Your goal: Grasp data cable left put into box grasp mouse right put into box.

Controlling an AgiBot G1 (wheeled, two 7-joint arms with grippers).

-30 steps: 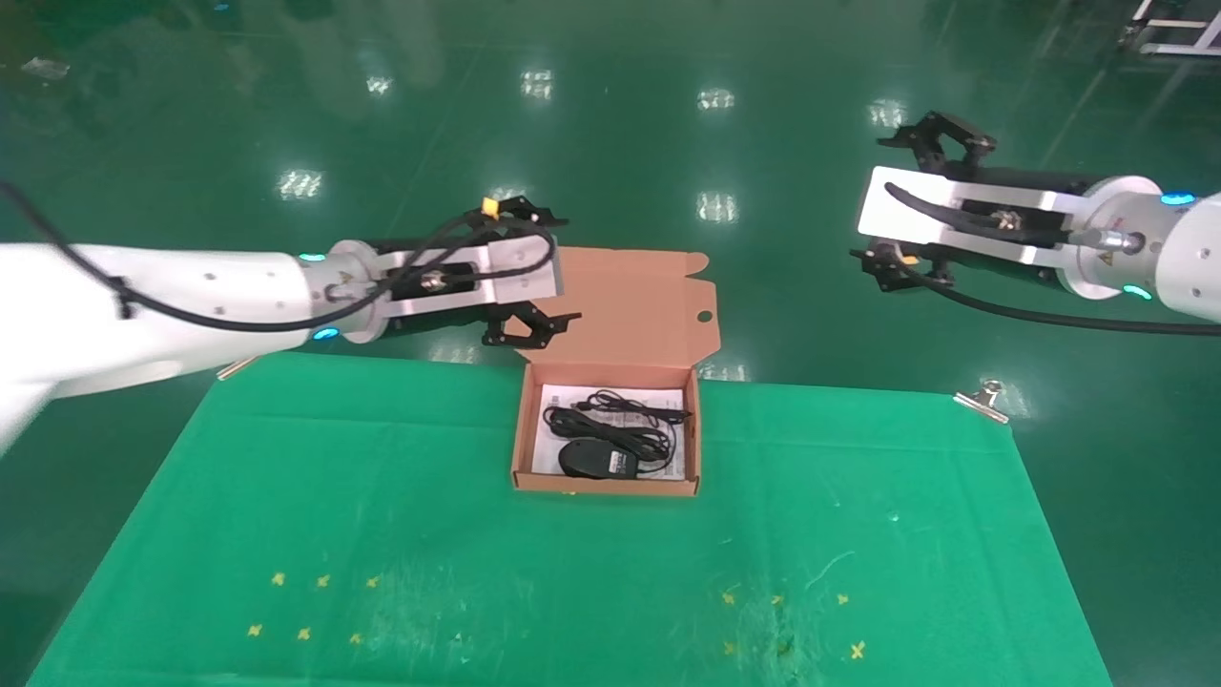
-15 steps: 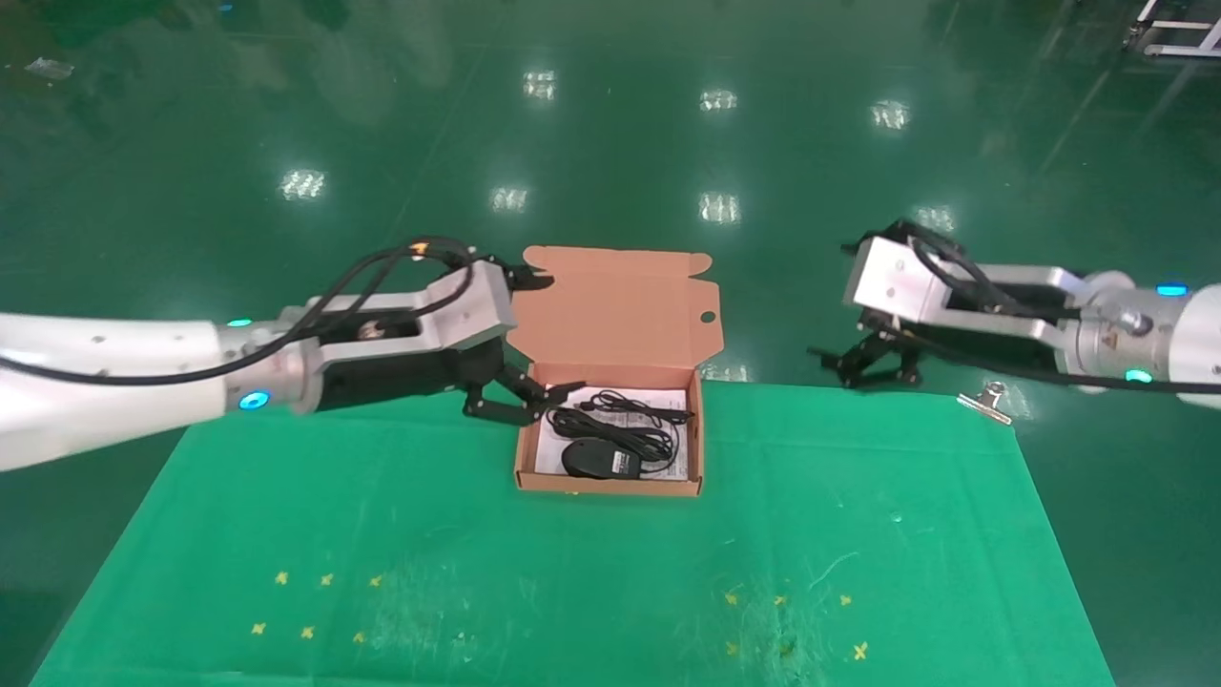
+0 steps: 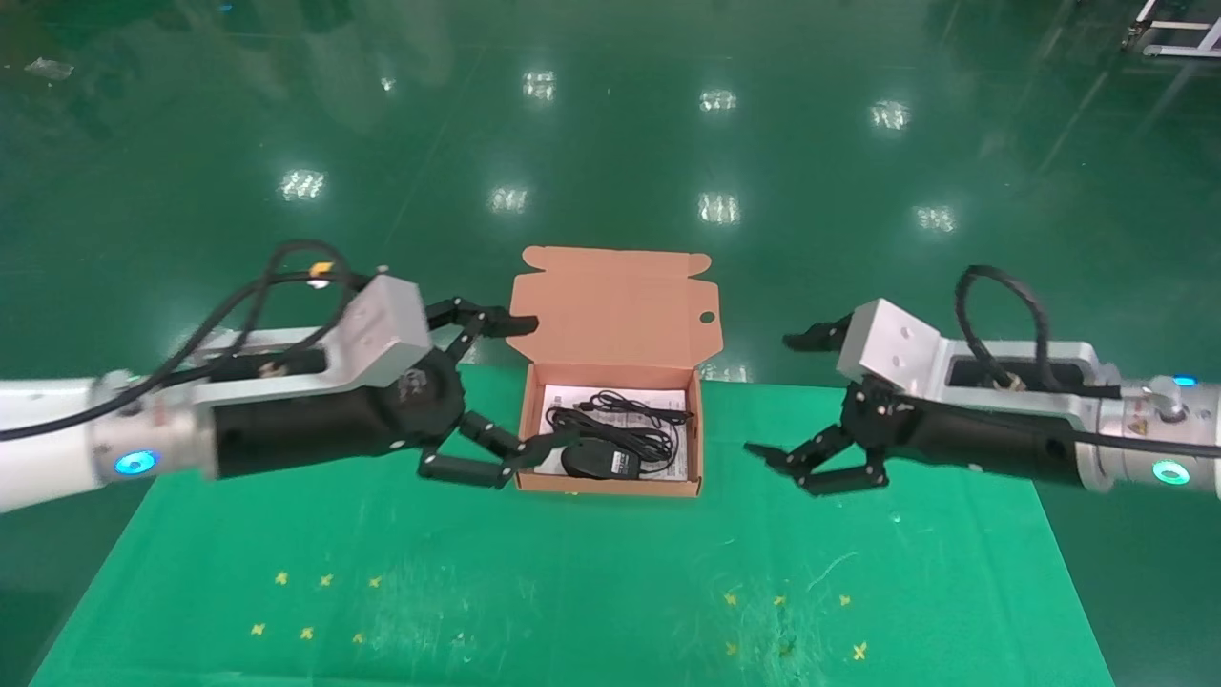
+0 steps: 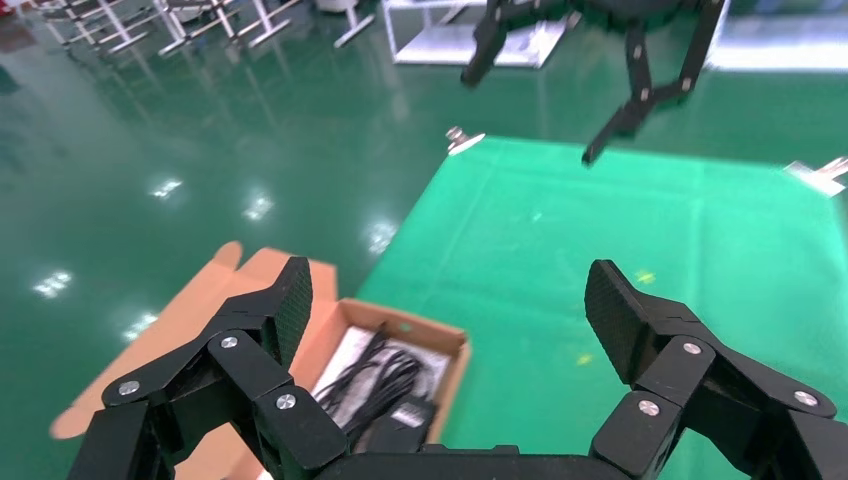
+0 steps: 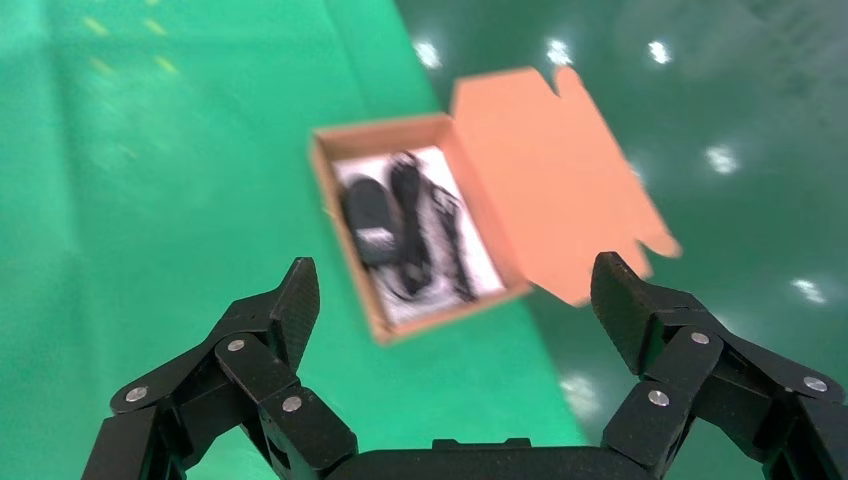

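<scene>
The salmon-orange box (image 3: 605,485) stands open at the table's far middle, its lid (image 3: 615,305) tilted back. Inside, on a white sheet, lies the black mouse (image 3: 596,460) at the near side, with the looped data cable (image 3: 618,427) just behind it. My left gripper (image 3: 551,380) hangs open at the box's left wall, empty. Out to the right of the box, my right gripper (image 3: 771,393) is open, empty and apart from it. The left wrist view shows the box (image 4: 452,350), cable (image 4: 375,375) and left gripper (image 4: 450,295). The right wrist view shows the box (image 5: 340,235), mouse (image 5: 368,210) and right gripper (image 5: 455,282).
A green cloth (image 3: 572,572) covers the table, with small yellow cross marks near the front. A metal binder clip (image 3: 983,399) holds the cloth at the far right corner. Shiny green floor lies beyond the table.
Both arms have swung toward me, from behind the table to either side of the box. Both grippers stay open. The mouse and cable in the box have not moved.
</scene>
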